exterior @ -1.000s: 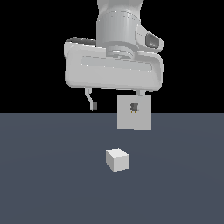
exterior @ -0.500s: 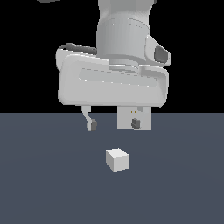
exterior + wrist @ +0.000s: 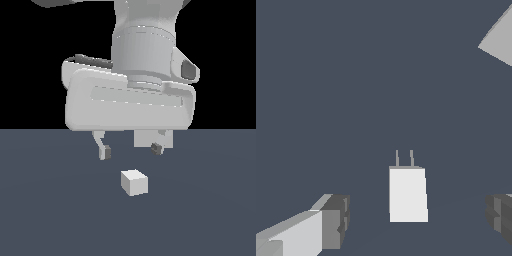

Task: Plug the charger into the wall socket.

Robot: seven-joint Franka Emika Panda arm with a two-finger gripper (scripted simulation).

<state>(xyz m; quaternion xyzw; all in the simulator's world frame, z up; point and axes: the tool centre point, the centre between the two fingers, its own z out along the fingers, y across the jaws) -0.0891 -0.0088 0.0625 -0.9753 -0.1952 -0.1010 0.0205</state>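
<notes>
Claw [image 3: 130,149] hangs just above charger [image 3: 134,182] — fingers spread wide, gripping nothing. Charger sits on floor [image 3: 50,215], 2 prongs showing. Wall socket [image 3: 500,40] mostly hidden behind hand. Reaching step — next, drop down, pinch cube.

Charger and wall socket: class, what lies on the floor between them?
Nothing. In the wrist view, only bare dark floor separates the charger, prongs pointing ahead, from the wall socket.
</notes>
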